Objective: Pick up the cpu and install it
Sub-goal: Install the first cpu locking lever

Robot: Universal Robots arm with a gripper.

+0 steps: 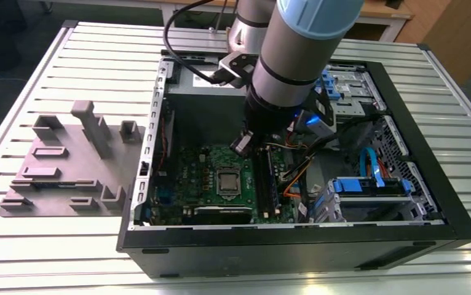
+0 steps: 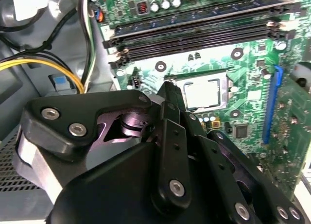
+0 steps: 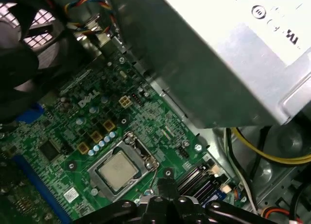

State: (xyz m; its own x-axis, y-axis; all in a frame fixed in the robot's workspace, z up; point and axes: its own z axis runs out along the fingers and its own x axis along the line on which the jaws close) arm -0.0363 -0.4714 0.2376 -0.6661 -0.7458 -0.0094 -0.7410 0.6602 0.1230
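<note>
Gripper (image 2: 167, 95) housing, black, nearest the lens in the second wrist view; its linkages and bolts cover the foreground. Fingers converge to a narrow tip with nothing between them, so gripper reads as clenched and empty. Tip hangs just beside the socket (image 2: 204, 93), above the motherboard (image 2: 243, 63).

The cpu (image 3: 116, 169) lies flat inside the metal-framed socket in the first wrist view, silvery top up, frame around it. Same chip (image 2: 203, 94) seen pale in the second wrist view, and as a small grey square (image 1: 228, 182) in the exterior view.

Exterior view: arm (image 1: 301, 55) reaches down into the open computer case (image 1: 432, 203), which lies on the slatted table (image 1: 55, 239). Grey plastic tray (image 1: 67, 166) sits on the table towards the exterior view's left, just beside the case. Power supply (image 3: 223, 54) looms over the board in the first wrist view.
</note>
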